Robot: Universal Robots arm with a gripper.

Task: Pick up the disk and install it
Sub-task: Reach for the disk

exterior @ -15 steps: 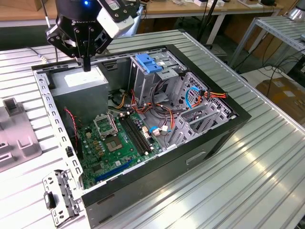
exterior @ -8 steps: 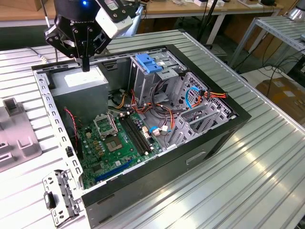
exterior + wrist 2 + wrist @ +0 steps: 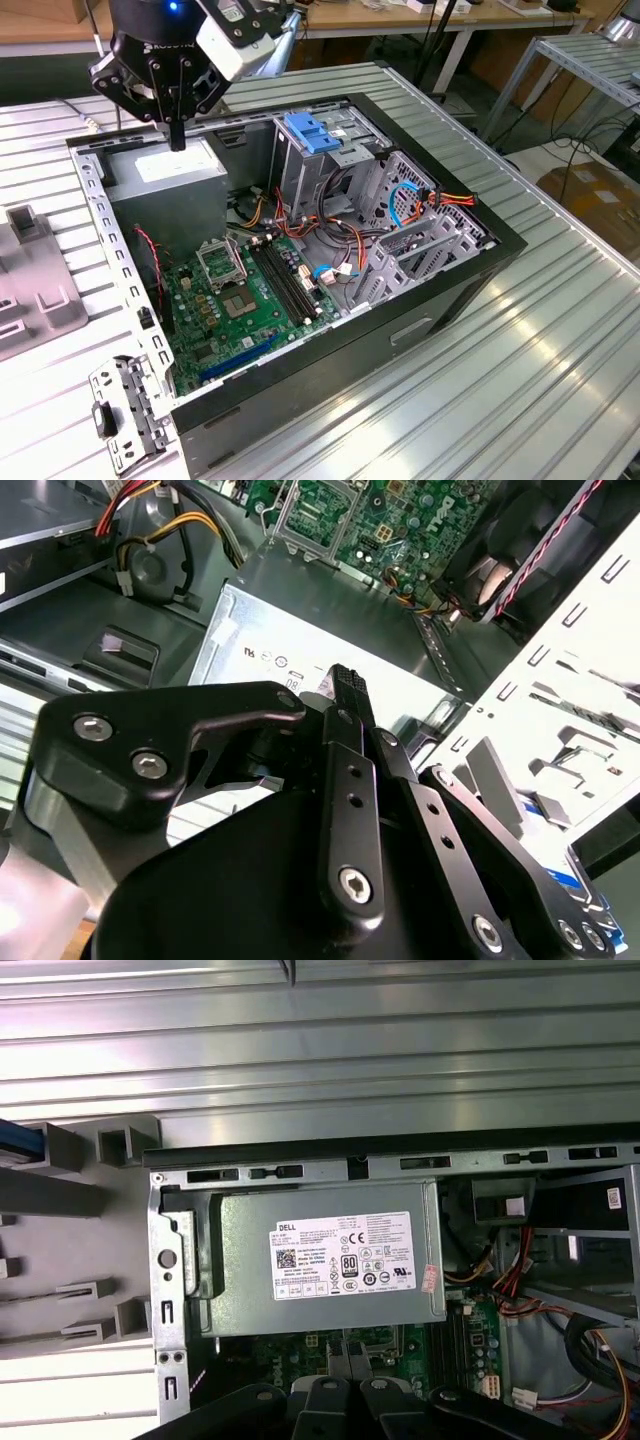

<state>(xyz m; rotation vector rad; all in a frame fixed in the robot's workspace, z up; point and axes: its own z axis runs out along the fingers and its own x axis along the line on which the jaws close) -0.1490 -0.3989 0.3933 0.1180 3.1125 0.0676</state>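
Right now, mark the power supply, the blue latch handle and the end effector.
power supply (image 3: 330, 1260), first wrist view, on its white sticker.
blue latch handle (image 3: 310, 133), exterior view, middle of its slotted face.
end effector (image 3: 177, 143), exterior view, at its fingertips.

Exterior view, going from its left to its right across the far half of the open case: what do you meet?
Grey fixture plate → grey power-supply box → blue latch handle → metal drive cage with orange cables → brown cardboard beyond the table.
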